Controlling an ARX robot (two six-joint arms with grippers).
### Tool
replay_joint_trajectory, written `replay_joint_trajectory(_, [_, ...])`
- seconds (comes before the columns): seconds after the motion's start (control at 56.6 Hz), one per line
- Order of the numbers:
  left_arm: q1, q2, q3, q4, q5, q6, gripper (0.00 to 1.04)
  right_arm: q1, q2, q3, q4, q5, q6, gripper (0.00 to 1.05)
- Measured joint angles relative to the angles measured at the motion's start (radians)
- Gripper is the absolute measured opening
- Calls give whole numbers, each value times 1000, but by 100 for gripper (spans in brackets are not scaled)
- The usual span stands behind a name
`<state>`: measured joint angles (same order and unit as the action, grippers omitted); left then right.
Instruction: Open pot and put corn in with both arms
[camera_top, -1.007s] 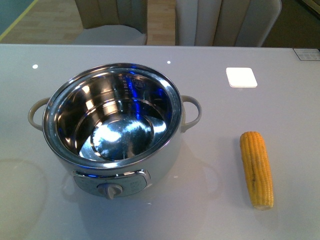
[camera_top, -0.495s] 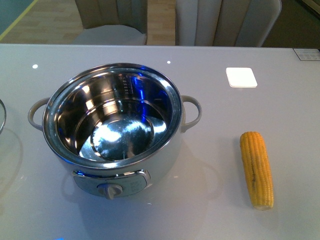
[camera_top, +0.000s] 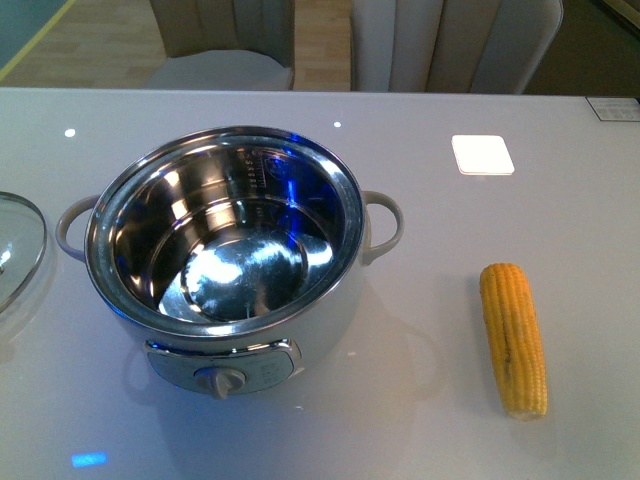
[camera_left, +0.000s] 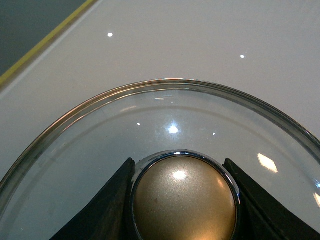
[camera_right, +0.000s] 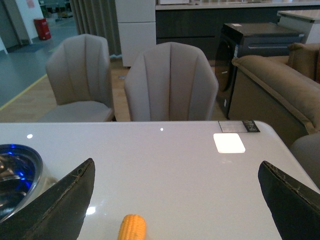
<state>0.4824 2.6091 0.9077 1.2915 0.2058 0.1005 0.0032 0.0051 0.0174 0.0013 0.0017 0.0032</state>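
Grey-white tabletop (camera_top: 430, 260) filled most of the front view, and the pot (camera_top: 225, 250) sat open at centre-left of it, its steel bowl bare and empty and its control panel facing the lower edge. At the far left edge of that frame I had the glass lid (camera_top: 14, 250), only partly in view; I could not tell whether its rim was down on the table. The corn (camera_top: 513, 340) lay lengthwise at lower right, well apart from the pot. In the left wrist view the left gripper (camera_left: 178, 172) had its fingers (camera_left: 107, 205) clamped on either side of the lid's knob (camera_left: 184, 200). The right gripper (camera_right: 176, 165) hung with its fingers spread wide and empty, the corn's tip showing between them at the bottom of that frame. My judgement was to lower the lid level until the rim seated, clear of the pot's handle (camera_top: 70, 228), then release. A tilted release risked the lid sliding.
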Motion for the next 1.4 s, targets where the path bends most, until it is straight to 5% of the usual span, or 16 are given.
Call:
replay_joint_trajectory(0.353, [-1, 31, 18, 10, 10, 7, 45, 0, 0, 0, 0, 0, 0, 96])
replay_joint_trajectory(0.618, [-10, -66, -52, 0, -5, -24, 99, 0, 0, 0, 0, 0, 0, 96])
replay_joint_trajectory(1.078, [-5, -637, -277, -58, 5, -171, 98, 0, 0, 0, 0, 0, 0, 96])
replay_joint_trajectory(1.219, [-20, -649, -364, 82, 175, -138, 74, 0, 0, 0, 0, 0, 0, 96])
replay_joint_trajectory(1.395, [-49, -692, -430, 103, 179, -139, 38, 0, 0, 0, 0, 0, 0, 96])
